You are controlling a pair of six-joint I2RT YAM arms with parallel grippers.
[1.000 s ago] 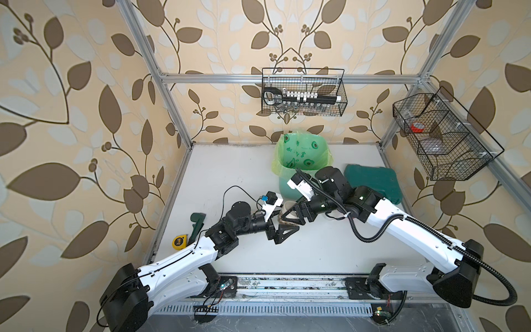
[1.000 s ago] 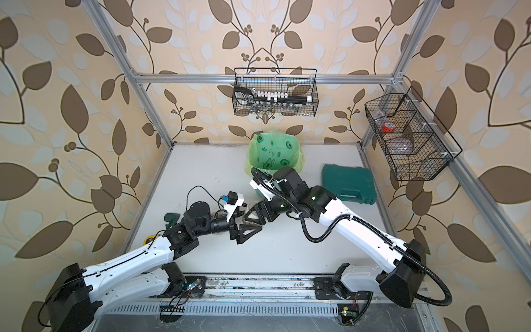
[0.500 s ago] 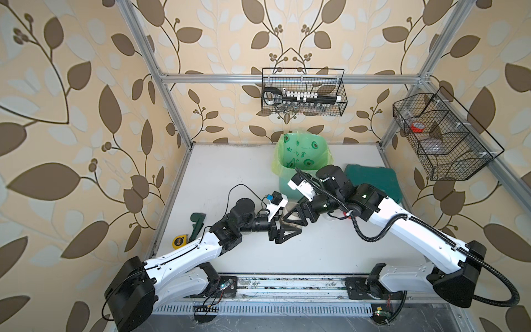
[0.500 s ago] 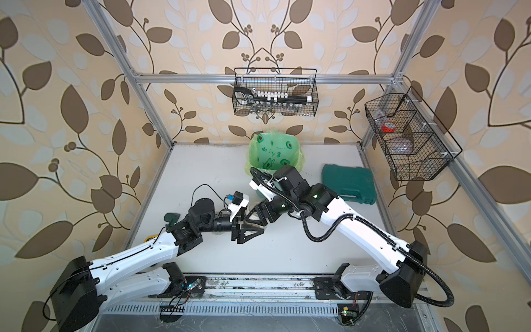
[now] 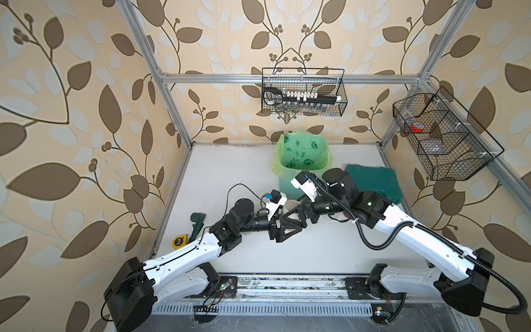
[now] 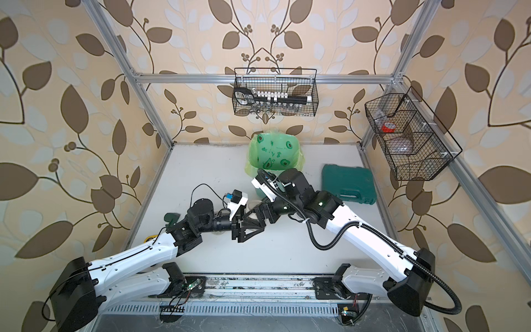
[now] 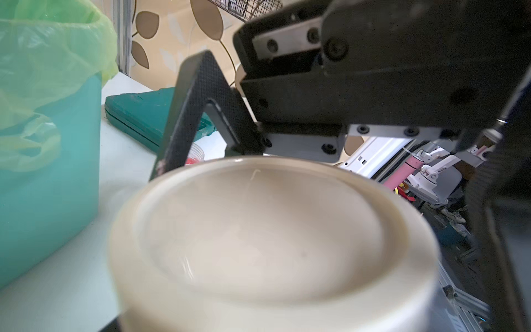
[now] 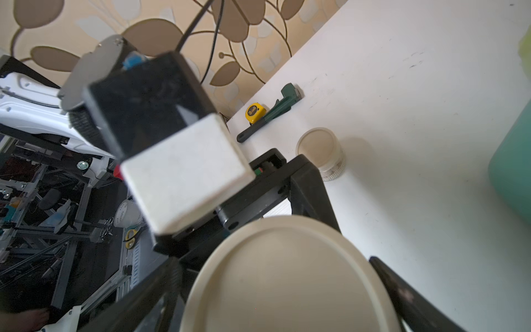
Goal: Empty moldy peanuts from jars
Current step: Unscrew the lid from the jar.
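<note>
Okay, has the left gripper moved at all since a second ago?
Yes. The left gripper has crept a little away from the yellow tape measure, toward the green bin.

Mid-table is jammed: your left gripper (image 5: 290,219) and right gripper (image 8: 275,264) crowd one jar (image 5: 290,205), with the green-bagged bin (image 5: 284,185) just behind. A second jar (image 8: 320,152), a wrench (image 5: 196,222) and a tape measure (image 5: 179,242) sit to the left, the tool case (image 5: 373,184) far right. You can pass over bare table (image 5: 330,253) along the near edge and in the far left corner.
</note>
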